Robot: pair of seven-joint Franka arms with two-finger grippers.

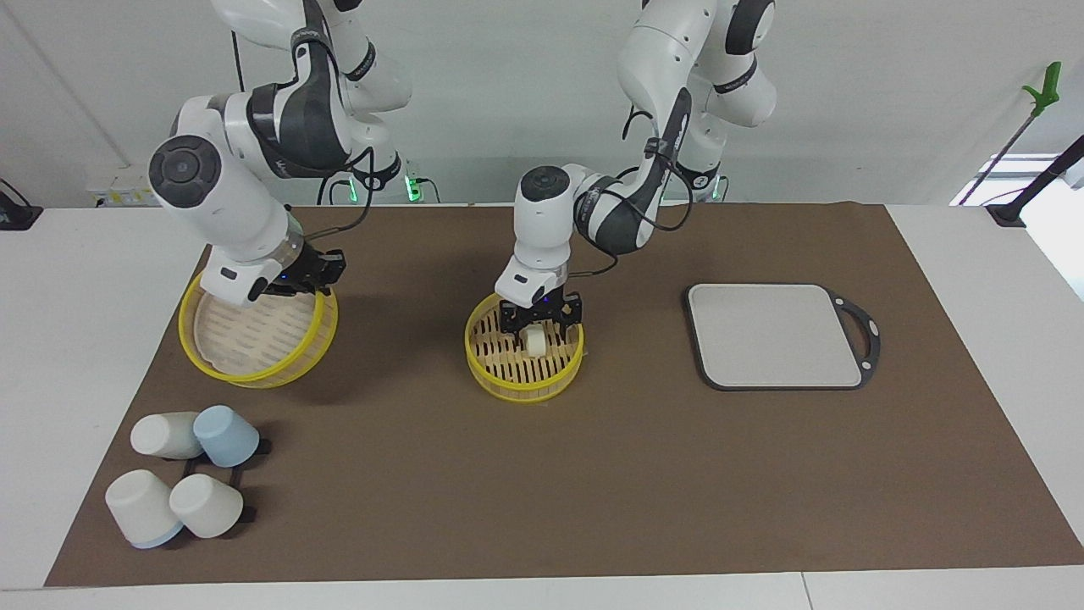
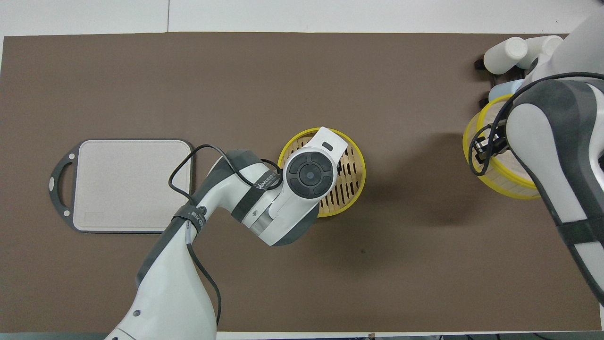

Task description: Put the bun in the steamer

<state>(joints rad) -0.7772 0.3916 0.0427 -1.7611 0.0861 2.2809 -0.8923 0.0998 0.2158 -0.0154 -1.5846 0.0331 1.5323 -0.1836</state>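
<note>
One yellow-rimmed steamer tier (image 1: pixel 523 383) sits mid-table; it also shows in the overhead view (image 2: pixel 355 174). The small cream-white bun (image 1: pixel 535 341) lies on its slatted floor. My left gripper (image 1: pixel 539 324) is low inside this tier, fingers spread apart on either side of the bun. In the overhead view the left arm hides the bun. The steamer's lid is toward the right arm's end, tilted and held well above the mat. My right gripper (image 1: pixel 315 273) is shut on its rim and shows in the overhead view (image 2: pixel 482 147).
A grey square board (image 1: pixel 775 335) with a black handle lies toward the left arm's end. Several pale and blue upturned cups (image 1: pixel 182 483) stand on a black rack, farther from the robots than the lid. A brown mat (image 1: pixel 593 474) covers the table.
</note>
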